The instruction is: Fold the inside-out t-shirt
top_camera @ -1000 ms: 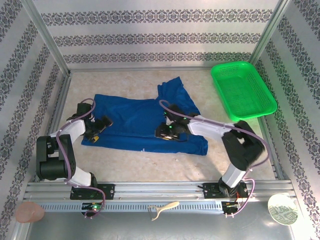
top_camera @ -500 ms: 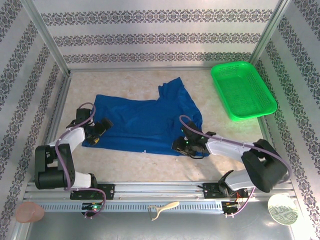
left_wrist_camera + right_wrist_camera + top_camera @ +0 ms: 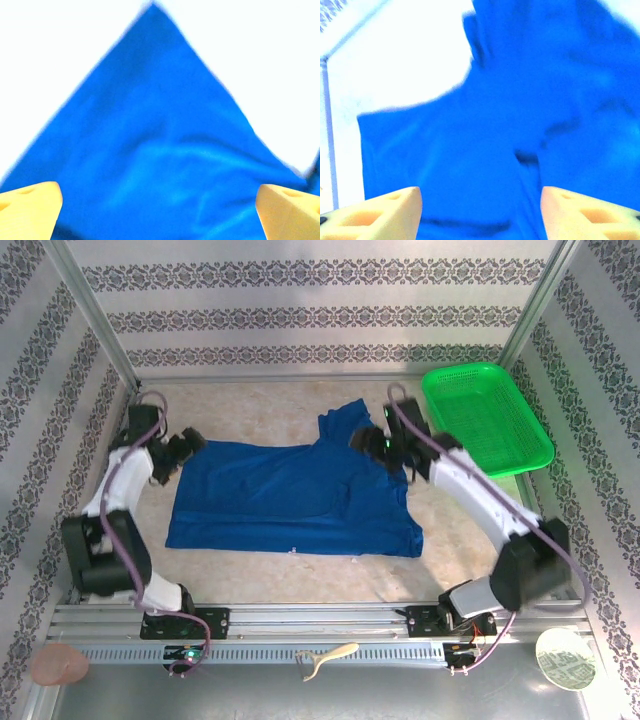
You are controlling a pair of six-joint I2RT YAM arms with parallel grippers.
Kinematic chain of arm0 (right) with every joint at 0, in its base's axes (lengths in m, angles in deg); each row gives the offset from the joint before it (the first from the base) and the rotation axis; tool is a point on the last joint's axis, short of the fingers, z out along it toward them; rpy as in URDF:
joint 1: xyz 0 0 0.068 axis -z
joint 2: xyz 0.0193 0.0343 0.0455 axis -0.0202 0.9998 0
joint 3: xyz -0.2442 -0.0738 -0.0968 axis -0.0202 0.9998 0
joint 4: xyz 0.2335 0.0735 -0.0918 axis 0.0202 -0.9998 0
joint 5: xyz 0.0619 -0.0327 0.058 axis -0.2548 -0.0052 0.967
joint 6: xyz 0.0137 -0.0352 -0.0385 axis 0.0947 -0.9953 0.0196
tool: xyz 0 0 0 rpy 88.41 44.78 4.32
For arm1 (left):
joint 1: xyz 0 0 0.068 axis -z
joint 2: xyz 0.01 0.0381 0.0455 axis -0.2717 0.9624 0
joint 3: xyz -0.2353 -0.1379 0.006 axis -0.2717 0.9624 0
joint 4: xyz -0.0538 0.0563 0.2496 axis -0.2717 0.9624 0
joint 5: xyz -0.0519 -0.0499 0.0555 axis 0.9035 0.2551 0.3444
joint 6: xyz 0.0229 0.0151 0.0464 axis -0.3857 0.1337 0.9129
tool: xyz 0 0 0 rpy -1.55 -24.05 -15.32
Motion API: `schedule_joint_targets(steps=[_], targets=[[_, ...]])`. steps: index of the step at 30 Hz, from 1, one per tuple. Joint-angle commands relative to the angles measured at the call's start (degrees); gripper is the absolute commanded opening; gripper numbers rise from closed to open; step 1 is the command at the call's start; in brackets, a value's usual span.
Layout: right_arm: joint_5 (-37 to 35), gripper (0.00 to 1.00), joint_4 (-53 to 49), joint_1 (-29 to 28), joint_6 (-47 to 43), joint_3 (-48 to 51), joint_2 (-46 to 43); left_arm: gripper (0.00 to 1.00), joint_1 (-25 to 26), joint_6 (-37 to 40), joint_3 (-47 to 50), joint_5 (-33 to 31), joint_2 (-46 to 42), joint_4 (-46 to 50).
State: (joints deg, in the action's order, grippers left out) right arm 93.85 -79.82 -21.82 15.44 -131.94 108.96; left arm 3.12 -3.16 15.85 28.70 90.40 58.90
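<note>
Patterned walls [image 3: 300, 310] ring the pale tabletop [image 3: 250, 405]. The t-shirt [image 3: 290, 495] lies mid-table, a basket [image 3: 487, 420] at two o'clock. The left claw [image 3: 188, 444] and right claw [image 3: 363, 440] are released.

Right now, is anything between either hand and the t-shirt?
Nothing visible. The left hand hangs open over the t-shirt's far left corner. The right hand is open over its bunched far right part, with bare blue cloth between the fingers. The green basket sits off to the right, apart from the cloth.
</note>
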Motion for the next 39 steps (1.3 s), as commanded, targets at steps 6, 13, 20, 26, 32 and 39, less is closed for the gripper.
schedule_joint_targets(steps=[6, 13, 20, 26, 32, 39], targets=[[-7.1, 0.73, -14.7, 5.2, -13.6, -42.7, 35.6, 1.0, -0.8, 12.7, -23.5, -6.6, 26.6, 11.1], [-10.4, 0.73, -28.6, 8.4, -17.2, -84.9, 63.9, 1.0, -0.6, 15.2, -32.7, -5.7, 36.2, 13.5], [-4.4, 0.73, -18.0, 11.8, -12.3, -78.3, 68.4, 1.0, -0.3, 15.9, -34.1, -4.2, 38.5, 12.4], [1.8, 0.72, -17.3, 11.7, -11.0, -84.8, 76.0, 1.0, 0.5, 16.1, -36.2, -3.5, 40.9, 12.7], [7.1, 0.61, -13.9, 11.1, -8.5, -83.8, 78.1, 0.99, 2.0, 16.5, -38.1, -3.9, 42.6, 12.7], [9.9, 0.1, -12.9, 11.6, -8.1, -82.2, 77.2, 0.65, 3.0, 16.5, -39.7, -3.4, 45.4, 13.1]])
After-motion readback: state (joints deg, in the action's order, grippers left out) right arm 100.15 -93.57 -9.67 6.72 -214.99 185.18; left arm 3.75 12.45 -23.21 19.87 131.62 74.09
